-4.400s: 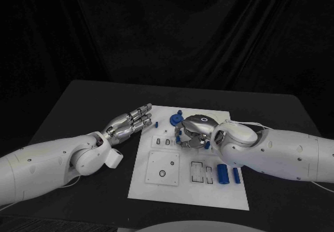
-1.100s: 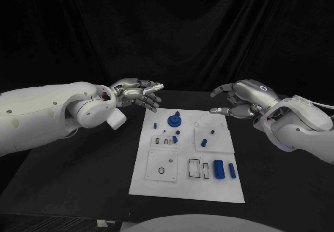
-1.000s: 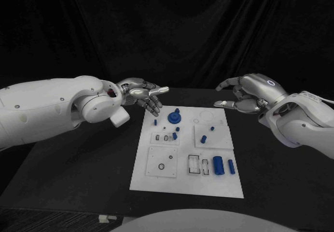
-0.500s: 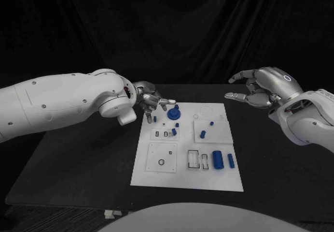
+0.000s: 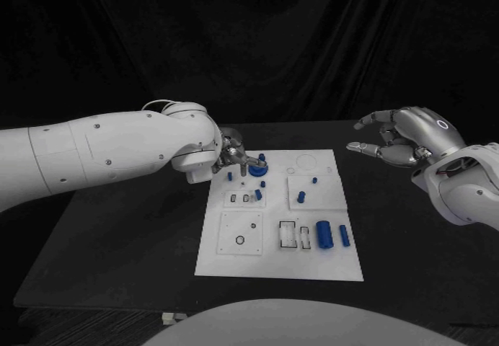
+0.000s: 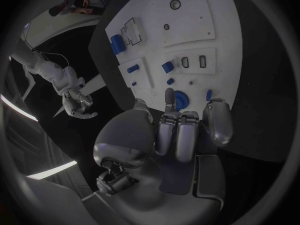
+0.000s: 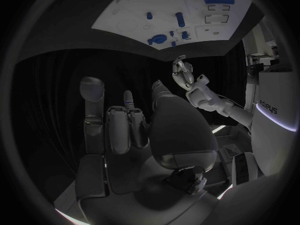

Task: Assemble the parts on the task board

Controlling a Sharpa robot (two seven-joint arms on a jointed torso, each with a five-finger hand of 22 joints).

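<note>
The white task board (image 5: pixel 241 259) lies in the middle of the black table. A round blue part (image 5: pixel 256 169) stands near its far left corner. Small blue pegs (image 5: pixel 301 196) stand mid-board, and two blue cylinders (image 5: pixel 324 236) lie at the right. My left hand (image 5: pixel 233 158) hovers at the far left corner with fingers curled in. Its fingertips (image 6: pixel 169 93) are right beside the round part (image 6: pixel 182 99); I cannot tell if they touch. My right hand (image 5: pixel 407 138) hangs off the board's right side, fingers apart, holding nothing. The board (image 7: pixel 131 7) lies to the left of that hand (image 7: pixel 134 122).
A raised square plate with a small ring (image 5: pixel 241 240) sits on the board's near left. Beside it are rectangular slots (image 5: pixel 289 235). Bare black table (image 5: pixel 125 245) surrounds the board. My bulky left forearm (image 5: pixel 104 155) spans the table's left side.
My left hand has closed in on the round blue part. My right hand has drawn back to the right, away from the board.
</note>
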